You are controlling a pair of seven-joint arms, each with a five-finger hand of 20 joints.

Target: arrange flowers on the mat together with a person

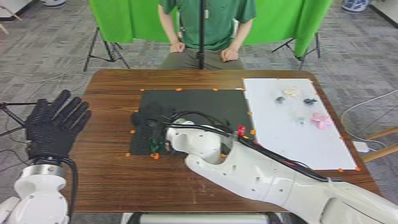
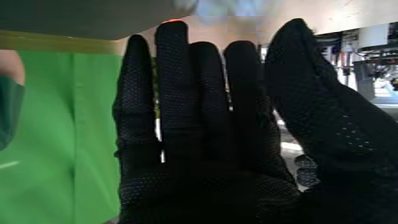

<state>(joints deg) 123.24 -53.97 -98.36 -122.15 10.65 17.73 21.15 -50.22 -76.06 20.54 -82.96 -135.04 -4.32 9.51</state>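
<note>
My left hand (image 1: 57,125) is open beside the table's left edge, fingers straight. Over the left part of the black mat (image 1: 213,100) is my right hand (image 1: 151,122), dark against it. The right wrist view shows the right hand (image 2: 200,145) with its fingers straight and the thumb apart, holding nothing visible. A thin green piece (image 1: 155,145) lies by that hand; whether it is a stem cannot be told. On the white mat (image 1: 293,145) lie a pale yellow flower (image 1: 291,92), a pink one (image 1: 321,121), a dark one (image 1: 310,101) and a whitish one (image 1: 300,120).
The brown table (image 1: 107,175) carries both mats, with small orange marks around their edges. My right forearm (image 1: 258,175) crosses the near right part of the table and hides part of the black mat. Behind the table hangs a green cloth (image 1: 124,22).
</note>
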